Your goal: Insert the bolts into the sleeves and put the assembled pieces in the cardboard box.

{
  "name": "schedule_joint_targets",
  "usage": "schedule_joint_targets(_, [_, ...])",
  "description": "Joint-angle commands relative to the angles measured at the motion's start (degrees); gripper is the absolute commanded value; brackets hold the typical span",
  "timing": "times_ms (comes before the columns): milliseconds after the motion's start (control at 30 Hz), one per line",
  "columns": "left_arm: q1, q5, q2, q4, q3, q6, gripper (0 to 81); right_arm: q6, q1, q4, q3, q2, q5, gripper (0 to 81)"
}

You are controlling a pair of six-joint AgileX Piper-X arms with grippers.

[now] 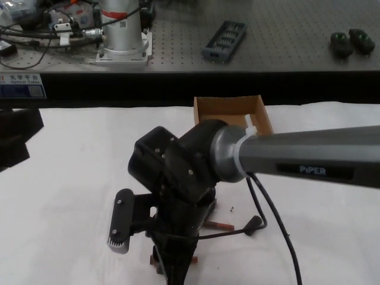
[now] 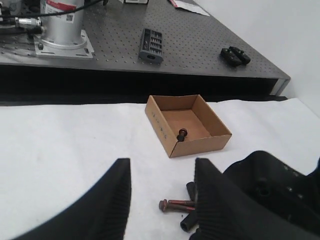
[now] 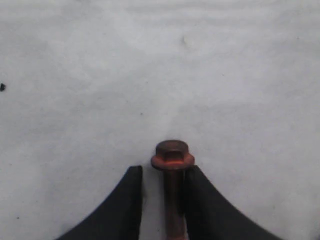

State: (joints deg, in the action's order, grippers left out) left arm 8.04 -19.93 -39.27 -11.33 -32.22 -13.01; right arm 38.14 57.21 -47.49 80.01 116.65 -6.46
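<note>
Right wrist view: my right gripper (image 3: 163,172) sits open astride the rusty flange-head steel bolt (image 3: 172,152), shaft lined up with the jaws, head poking out past them.

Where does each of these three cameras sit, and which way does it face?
High view: behind the arms, looking forward and down; the right arm crosses it.
Left wrist view: on the left wrist, facing the cardboard box past the open left gripper.
Right wrist view: on the right wrist, looking down at a bolt between the right gripper's fingers.
Shared: high and left wrist views both show the cardboard box.
</note>
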Motion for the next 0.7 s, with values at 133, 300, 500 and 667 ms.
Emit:
schedule_joint_targets(133, [-0.1, 0.4, 4.8, 1.2, -0.3, -0.3, 30.2, 0.5, 0.2, 0.7, 0.4, 0.4, -0.5, 21.3])
schedule_joint_targets(300, [-0.1, 0.3, 7.9, 1.1, -0.3, 0.0, 30.2, -0.1, 0.2, 1.0, 0.4, 1.0, 3.0, 9.8])
schedule_joint_targets(500, [-0.1, 0.1, 8.7, 0.9, -0.3, 0.1, 30.2, -1.7, 0.2, 1.0, 0.4, 0.9, 5.9, 4.3])
schedule_joint_targets(667, [-0.1, -5.0, 7.5, -0.8, -0.3, 0.1, 30.2, -9.7, -1.0, 1.5, 0.4, -1.0, 8.0, 4.3])
